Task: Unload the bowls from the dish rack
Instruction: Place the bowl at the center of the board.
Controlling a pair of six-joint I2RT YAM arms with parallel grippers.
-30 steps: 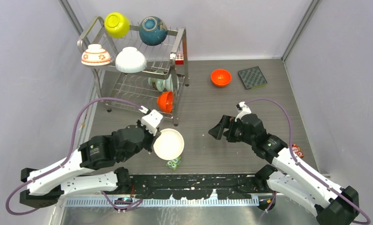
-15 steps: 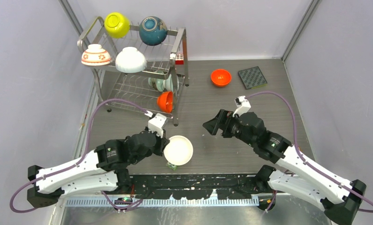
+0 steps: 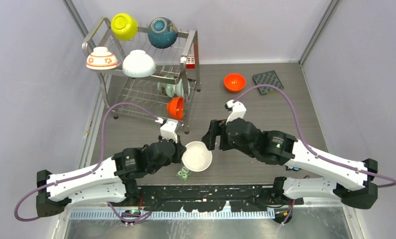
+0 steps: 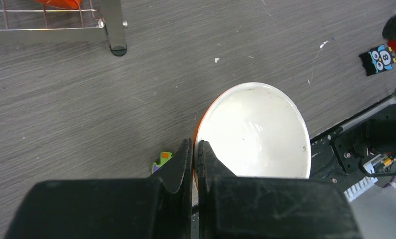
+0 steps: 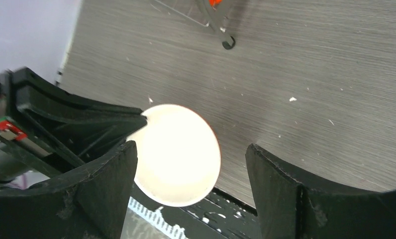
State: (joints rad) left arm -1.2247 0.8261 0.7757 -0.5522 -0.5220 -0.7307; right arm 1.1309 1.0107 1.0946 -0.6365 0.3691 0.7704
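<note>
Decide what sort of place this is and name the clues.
Probably a robot lab test cell staged as a kitchen: plain panel walls box in a grey table, two robot arms are bolted at its near edge, and a steel dish rack holds bowls.

open table point(image 3: 211, 99) right of dish rack point(image 3: 136, 99), held white bowl point(image 3: 196, 156) blocking near centre

- A robotics lab test cell: plain pale panels point(image 3: 32, 99) are walling in a grey tabletop point(image 3: 221, 74) on left, far and right.
- Two cabled robot arms point(image 3: 81, 177) are sitting bolted to a black rail point(image 3: 211, 193) at the near edge.
</note>
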